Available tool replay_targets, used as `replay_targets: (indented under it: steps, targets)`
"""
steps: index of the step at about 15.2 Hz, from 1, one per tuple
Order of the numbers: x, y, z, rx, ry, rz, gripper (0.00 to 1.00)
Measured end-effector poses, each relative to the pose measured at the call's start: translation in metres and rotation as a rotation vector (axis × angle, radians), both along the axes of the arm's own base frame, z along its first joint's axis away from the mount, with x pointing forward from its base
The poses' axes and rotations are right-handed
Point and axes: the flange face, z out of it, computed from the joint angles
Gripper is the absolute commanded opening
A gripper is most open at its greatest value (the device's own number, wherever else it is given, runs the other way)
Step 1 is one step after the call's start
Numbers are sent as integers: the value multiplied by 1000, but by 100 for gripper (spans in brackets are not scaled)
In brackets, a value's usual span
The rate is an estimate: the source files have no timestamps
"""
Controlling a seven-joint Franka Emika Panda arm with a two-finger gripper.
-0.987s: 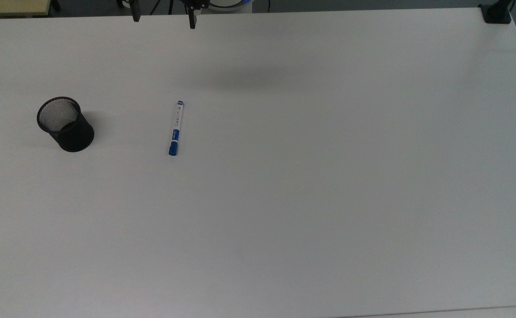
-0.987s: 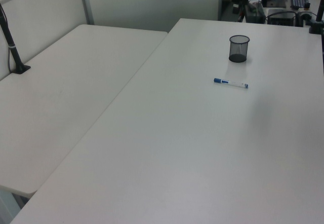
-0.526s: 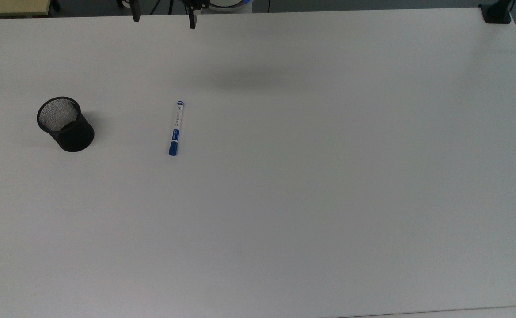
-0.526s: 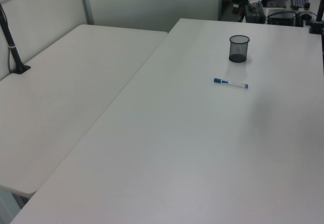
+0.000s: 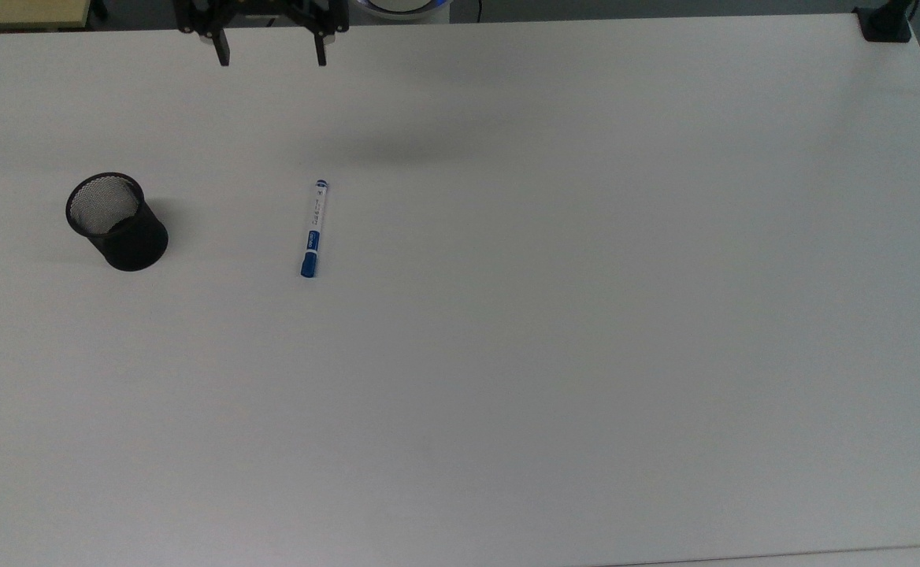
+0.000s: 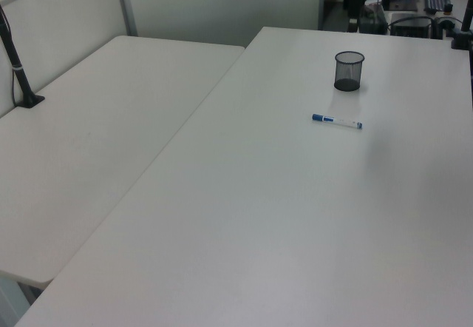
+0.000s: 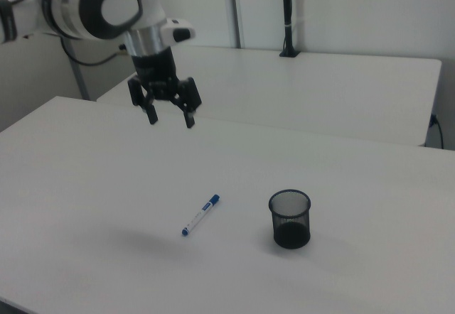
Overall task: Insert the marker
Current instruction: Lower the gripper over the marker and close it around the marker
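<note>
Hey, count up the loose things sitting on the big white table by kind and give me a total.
White-barrelled marker with a blue cap: 1
Black mesh cup: 1
Total: 2, both resting apart on the white table.

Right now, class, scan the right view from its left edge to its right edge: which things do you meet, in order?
Gripper, hanging above the table with open fingers → marker lying flat → black mesh cup standing upright.
</note>
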Motion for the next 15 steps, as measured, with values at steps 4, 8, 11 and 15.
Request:
replay_targets:
  steps: [4, 8, 11, 15]
  targets:
    - [31, -8, -63, -47, 4, -31, 100]
    - [44, -8, -123, -73, -49, -185, 100]
    - [46, -4, -165, -94, -45, -190, 100]
    - [59, 0, -212, -84, -60, -185, 93]
